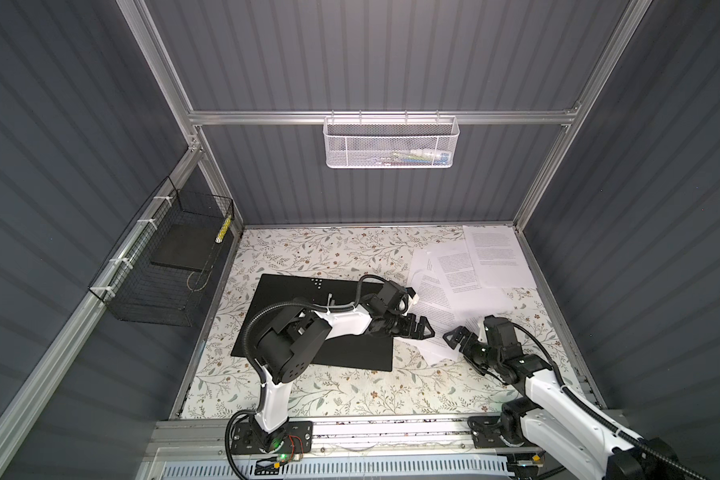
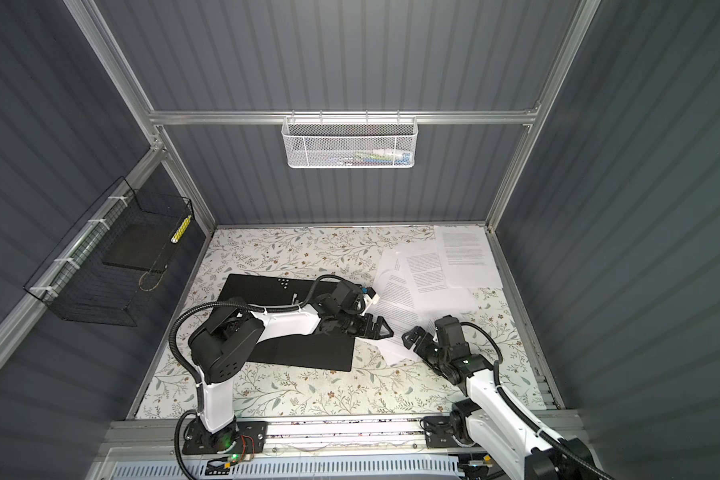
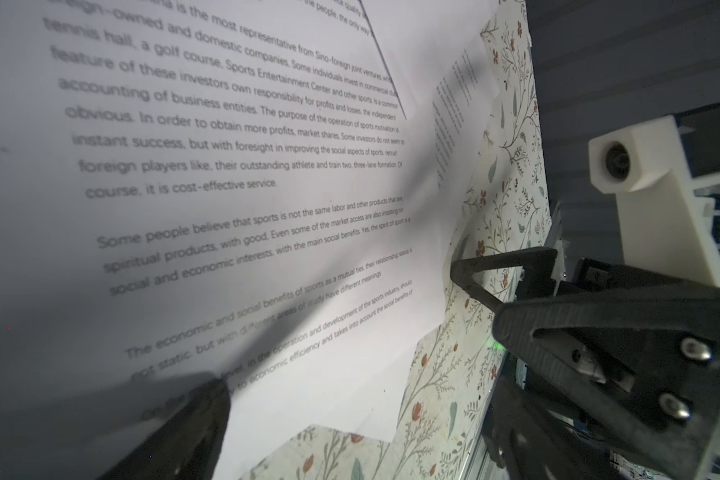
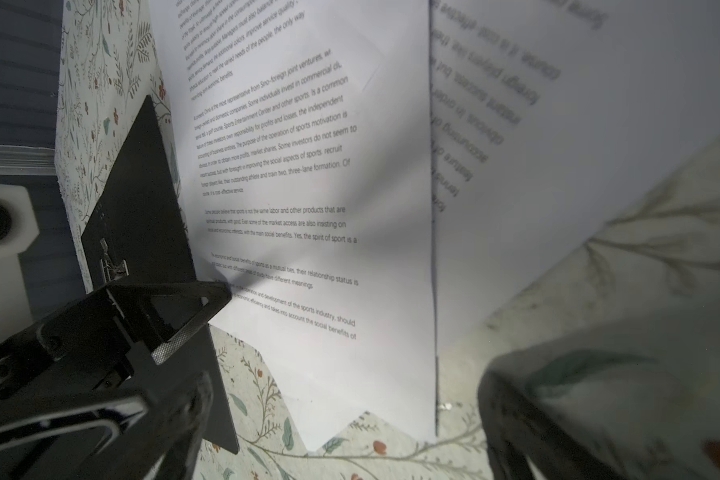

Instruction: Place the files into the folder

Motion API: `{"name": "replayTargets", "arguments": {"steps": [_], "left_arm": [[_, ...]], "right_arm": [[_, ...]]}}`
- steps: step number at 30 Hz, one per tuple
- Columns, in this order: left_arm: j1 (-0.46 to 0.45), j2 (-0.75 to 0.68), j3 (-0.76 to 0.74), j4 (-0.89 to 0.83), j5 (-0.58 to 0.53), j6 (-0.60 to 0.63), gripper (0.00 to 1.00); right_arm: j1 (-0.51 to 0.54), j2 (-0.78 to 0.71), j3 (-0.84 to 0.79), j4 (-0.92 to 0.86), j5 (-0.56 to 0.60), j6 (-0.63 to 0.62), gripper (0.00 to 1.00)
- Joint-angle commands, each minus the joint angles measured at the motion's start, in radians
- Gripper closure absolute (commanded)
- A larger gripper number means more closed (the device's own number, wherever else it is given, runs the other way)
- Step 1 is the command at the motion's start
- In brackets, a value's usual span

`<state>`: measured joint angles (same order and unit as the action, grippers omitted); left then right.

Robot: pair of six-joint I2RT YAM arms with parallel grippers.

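Top views both show the floral table (image 1: 308, 395), and on its left-middle part the folder (image 1: 283, 291) lies open, black inside up, partly under the left arm. To its right the files (image 1: 454, 270) spread in a loose overlapping fan toward the far right corner; none lies on the folder, so the task looks barely begun. The left gripper (image 1: 422, 328) and right gripper (image 1: 454, 338) face each other low over the nearest sheet, both with fingers spread wide and holding nothing. The step in hand seems to be the first pick-up. A flat sheet gives little to pinch (the wrist views show it lying flush), so the next move likely calls for one finger pinning it while the other works under an edge. The sheet can then be slid across below the small metal clip (image 4: 113, 262).
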<state>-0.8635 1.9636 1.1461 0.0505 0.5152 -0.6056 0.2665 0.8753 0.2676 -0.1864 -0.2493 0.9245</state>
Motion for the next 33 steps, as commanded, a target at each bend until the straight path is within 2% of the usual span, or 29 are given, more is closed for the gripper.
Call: {"name": "replayTargets", "arguments": {"steps": [1, 9, 14, 18, 25, 33], "left_arm": [[-0.005, 0.08, -0.03, -0.098, -0.015, 0.006, 0.0], [-0.007, 0.09, -0.04, -0.083, -0.007, -0.002, 0.0], [-0.006, 0.093, -0.049, -0.075, -0.008, -0.001, 0.0], [-0.006, 0.088, -0.061, -0.072, -0.008, 0.001, 0.0], [-0.006, 0.078, -0.077, -0.079, -0.02, 0.013, 0.0], [-0.006, 0.084, -0.093, -0.068, -0.021, 0.014, 0.0]], "right_arm": [[0.005, 0.058, -0.019, -0.037, -0.025, 0.034, 0.01], [0.014, 0.131, -0.007, -0.035, -0.007, 0.086, 0.01], [0.014, 0.156, -0.031, 0.127, -0.076, 0.062, 0.01], [0.01, 0.174, 0.016, 0.076, -0.017, 0.009, 0.01], [-0.009, 0.161, 0.047, 0.074, -0.024, -0.01, 0.02], [-0.038, 0.28, 0.184, -0.108, 0.019, -0.131, 0.03]]}}
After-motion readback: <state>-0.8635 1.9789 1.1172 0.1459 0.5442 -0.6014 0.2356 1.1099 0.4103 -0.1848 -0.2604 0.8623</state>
